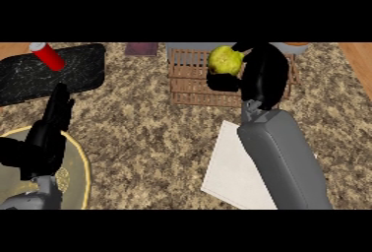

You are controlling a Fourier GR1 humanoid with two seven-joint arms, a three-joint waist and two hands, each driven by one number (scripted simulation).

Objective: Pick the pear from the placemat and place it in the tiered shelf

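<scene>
Yellow-green pear [225, 60] gripped in curled black right hand [263, 74], upper centre, over brown slatted wooden tiered shelf [190, 83]; left hand [45, 135] relaxed, lower left.

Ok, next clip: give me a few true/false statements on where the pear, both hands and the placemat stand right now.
1. The right hand holds the pear. True.
2. The pear lies on the white placemat. False: it is held up over the wooden tiered shelf.
3. The left hand is open and holds nothing. True.
4. The red can stands on the shelf. False: it is on the black mat at upper left.
5. The left hand grips the yellow-rimmed plate. False: it only hangs over it.
</scene>
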